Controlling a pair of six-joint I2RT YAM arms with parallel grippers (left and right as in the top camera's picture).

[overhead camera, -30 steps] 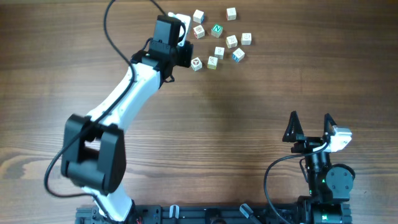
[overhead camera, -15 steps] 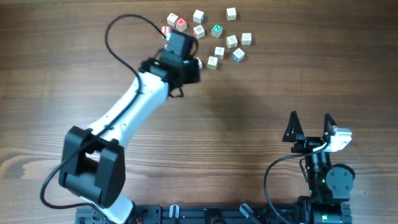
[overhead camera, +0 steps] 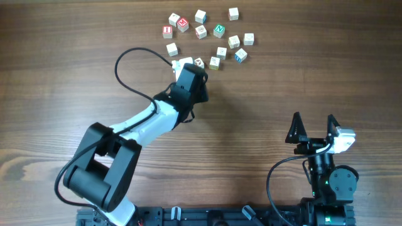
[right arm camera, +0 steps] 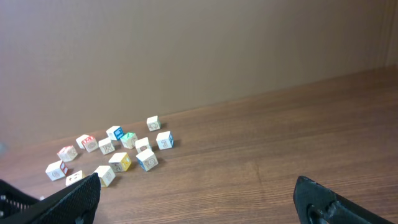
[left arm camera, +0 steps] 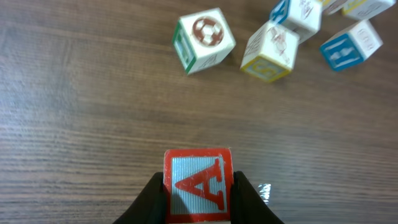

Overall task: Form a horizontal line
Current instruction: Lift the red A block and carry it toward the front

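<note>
1. You have small pale wooden cubes on a brown, wood-grained table (overhead camera: pixel 282 75). Their edges are square and each face carries a printed letter or picture inside a coloured border.
2. The red A cube (left arm camera: pixel 198 180) has a pale, finely striped face with a bold red letter and a red frame.
3. Your left gripper (left arm camera: pixel 198 200) is closed narrowly on the red A cube, with one dark finger pressed against each side face. The wrist view does not show whether the cube's underside touches the wood.
4. In the overhead view that cube is hidden under the left arm's head. The arm reaches to the near edge of the loose cubes (overhead camera: pixel 218 29) at the far side of the table.
5. Just ahead of the held cube lie a cube with a red round picture (left arm camera: pixel 204 38), a yellow-edged cube (left arm camera: pixel 270 50) and a blue-edged cube (left arm camera: pixel 351 45). All three sit at different angles (a ragged scatter, not yet a straight row).
6. Your right gripper (overhead camera: pixel 313 120) sits near the table's front edge with its black, pointed fingers spread wide and nothing between them. It is well apart from every cube.
</note>
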